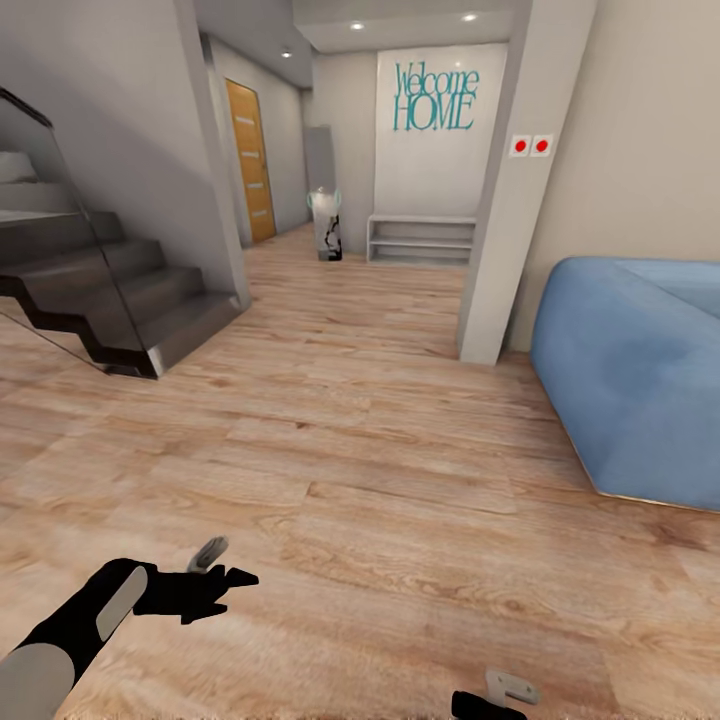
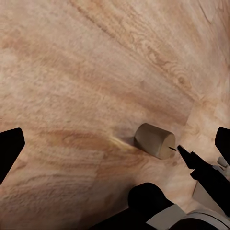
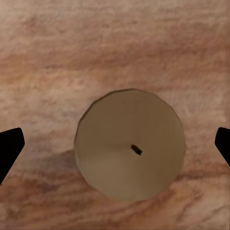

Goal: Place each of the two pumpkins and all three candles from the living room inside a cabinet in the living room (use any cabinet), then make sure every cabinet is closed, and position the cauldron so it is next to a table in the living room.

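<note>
A stubby beige candle (image 3: 130, 151) stands upright on the wood floor, seen from straight above in the right wrist view with its small wick showing. My right gripper (image 1: 498, 697) hangs over it, open, a dark fingertip (image 3: 8, 146) on either side and well apart from the wax. The left wrist view catches the same candle (image 2: 154, 140) from the side, with a right fingertip (image 2: 190, 160) close beside it. My left gripper (image 1: 228, 566) is open and holds nothing, low over bare floor. Pumpkins, cabinet, cauldron and table are out of view.
A blue sofa (image 1: 640, 370) fills the right side. A grey pillar (image 1: 510, 200) stands ahead, dark stairs (image 1: 110, 300) with a glass rail on the left. Down the hall are a low grey shelf (image 1: 420, 238), a vase (image 1: 328, 225) and an orange door (image 1: 250, 160).
</note>
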